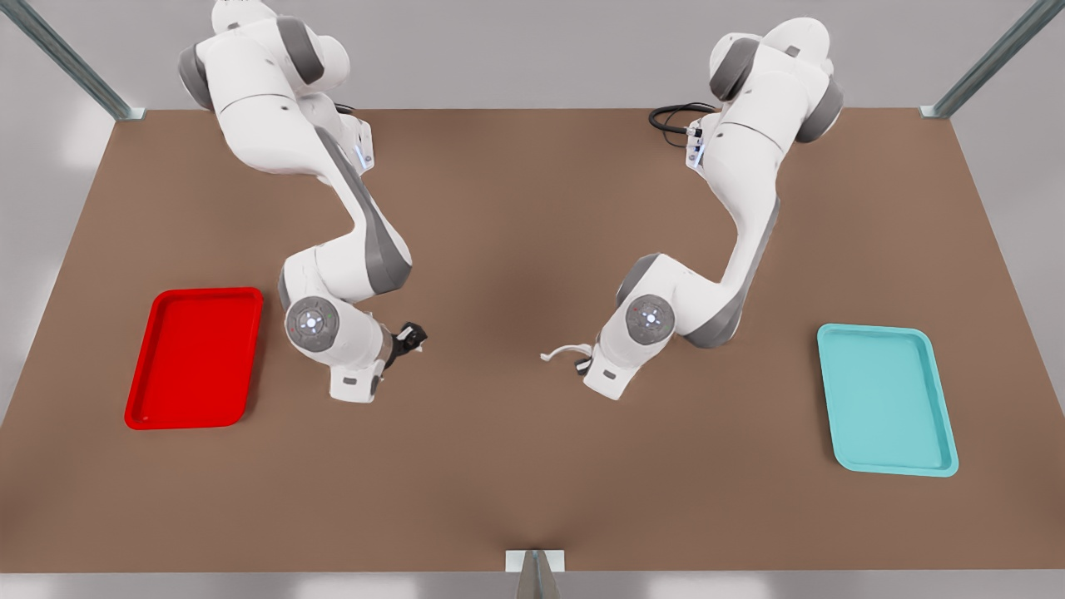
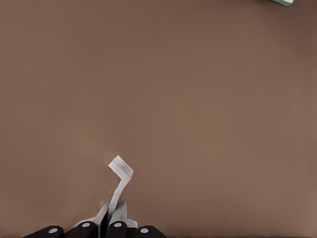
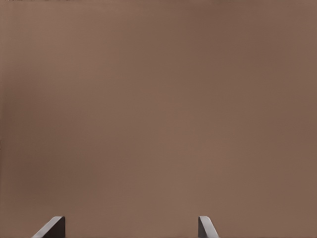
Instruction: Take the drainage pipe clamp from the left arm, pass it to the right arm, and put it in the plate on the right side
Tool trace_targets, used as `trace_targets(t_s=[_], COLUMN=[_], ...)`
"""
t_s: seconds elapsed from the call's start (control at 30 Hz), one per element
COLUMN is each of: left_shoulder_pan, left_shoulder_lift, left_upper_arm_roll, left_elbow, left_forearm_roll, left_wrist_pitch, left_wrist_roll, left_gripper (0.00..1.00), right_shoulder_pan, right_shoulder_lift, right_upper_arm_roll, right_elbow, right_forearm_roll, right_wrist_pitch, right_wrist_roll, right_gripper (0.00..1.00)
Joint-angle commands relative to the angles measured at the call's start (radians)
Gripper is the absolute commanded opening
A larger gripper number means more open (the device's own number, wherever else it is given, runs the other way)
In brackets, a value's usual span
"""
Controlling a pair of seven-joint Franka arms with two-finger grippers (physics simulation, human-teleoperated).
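The left gripper (image 1: 582, 363) is clamped on the drainage pipe clamp (image 2: 119, 186), which juts out from its fingertips above the bench (image 1: 516, 466). The right gripper (image 1: 413, 337), fingers apart, hovers nearer the red plate (image 1: 195, 358).

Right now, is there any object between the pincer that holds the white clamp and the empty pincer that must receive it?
Nothing visible. The left pincer is shut on the drainage pipe clamp. Bare brown table lies between it and the open right pincer. The red plate is beyond the right arm.
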Motion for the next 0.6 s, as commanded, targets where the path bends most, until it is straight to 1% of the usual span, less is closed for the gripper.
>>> trace_targets(t_s=[0.0,0.07,0.1,0.13,0.2,0.27,0.33,0.4,0.5,0.57], left_shoulder_pan=[-0.037,-0.087,-0.109,-0.115,-0.132,-0.144,-0.150,-0.149,-0.150,-0.150], left_shoulder_lift=[0.035,0.082,0.098,0.105,0.114,0.128,0.134,0.139,0.138,0.139], left_upper_arm_roll=[-0.001,-0.001,0.002,0.002,0.001,0.001,0.001,-0.002,-0.004,-0.006], left_elbow=[0.059,0.130,0.153,0.158,0.159,0.173,0.178,0.178,0.185,0.187], left_forearm_roll=[0.002,0.002,0.002,0.002,0.002,0.001,0.001,-0.002,-0.004,-0.005], left_wrist_pitch=[-0.022,-0.022,-0.020,-0.017,-0.013,-0.013,-0.014,-0.022,-0.019,-0.013], left_wrist_roll=[-0.718,-0.801,-0.822,-0.834,-0.822,-0.822,-0.821,-0.742,-0.745,-0.750], left_gripper=[0.21,0.21,0.21,0.21,0.21,0.21,0.21,0.21,0.21,0.21], right_shoulder_pan=[0.036,0.077,0.096,0.099,0.122,0.132,0.131,0.132,0.145,0.166], right_shoulder_lift=[0.017,0.037,0.022,0.019,0.010,-0.012,-0.040,-0.037,-0.029,-0.024], right_upper_arm_roll=[0.001,0.001,0.001,0.001,0.001,0.004,0.004,0.007,0.027,0.028], right_elbow=[-0.005,-0.013,-0.062,-0.077,-0.089,-0.125,-0.143,-0.157,-0.171,-0.214], right_forearm_roll=[0.016,0.015,0.012,0.010,0.009,0.009,0.009,0.009,0.010,0.010], right_wrist_pitch=[0.238,0.316,0.397,0.431,0.442,0.443,0.443,0.451,0.463,0.534], right_wrist_roll=[-0.397,-0.417,-0.467,-0.524,-0.709,-0.806,-0.970,-1.122,-1.283,-1.296], right_gripper=[1.00,1.00,1.00,1.00,1.00,1.00,1.00,1.00,1.00,1.00])
